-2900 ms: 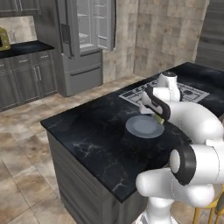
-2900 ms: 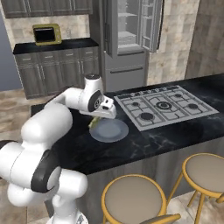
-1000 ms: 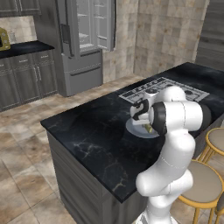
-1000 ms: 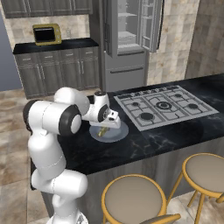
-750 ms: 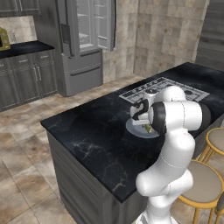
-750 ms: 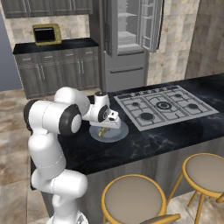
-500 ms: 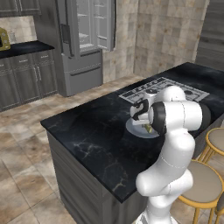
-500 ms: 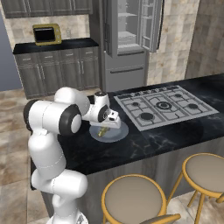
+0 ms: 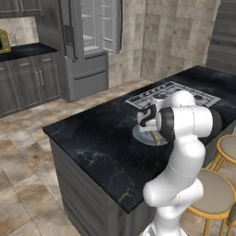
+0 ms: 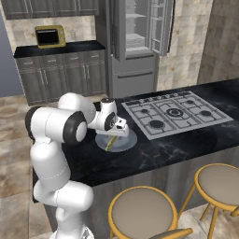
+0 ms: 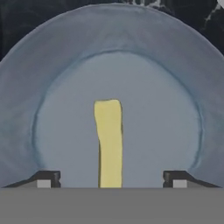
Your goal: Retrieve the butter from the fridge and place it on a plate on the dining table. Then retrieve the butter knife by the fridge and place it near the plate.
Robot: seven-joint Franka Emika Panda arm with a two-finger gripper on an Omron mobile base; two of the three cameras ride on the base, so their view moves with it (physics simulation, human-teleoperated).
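**Butter on the plate, knife not yet fetched**

The gripper (image 11: 112,181) hangs low over the plate (image 11: 175,78) with its jaws spread wide; the two finger tips (image 11: 46,179) stand well apart on either side of the butter (image 11: 109,140) and touch nothing. The butter lies flat in the plate's well, a pale yellow bar running away from the hand, released. In the right base view the gripper (image 10: 116,132) sits just above the plate (image 10: 126,140), and the butter (image 10: 110,143) shows as a yellowish sliver on it. In the left base view the arm covers most of the plate (image 9: 140,136), with a scrap of butter (image 9: 156,138) at its near edge.

The plate rests on the kitchen island (image 10: 186,140), just beside the cooktop (image 10: 172,114). The fridge (image 10: 135,44) stands across the room with its upper doors open.

Judged from this, the first half of the task looks done: butter out of the fridge and on the plate. What is left is to lift clear, drive to the fridge, find the knife and bring it to the plate.

The knife cannot be made out anywhere; the spot by the fridge is too small and distant to read. The butter's near end is cut off at the bottom of the hand view.
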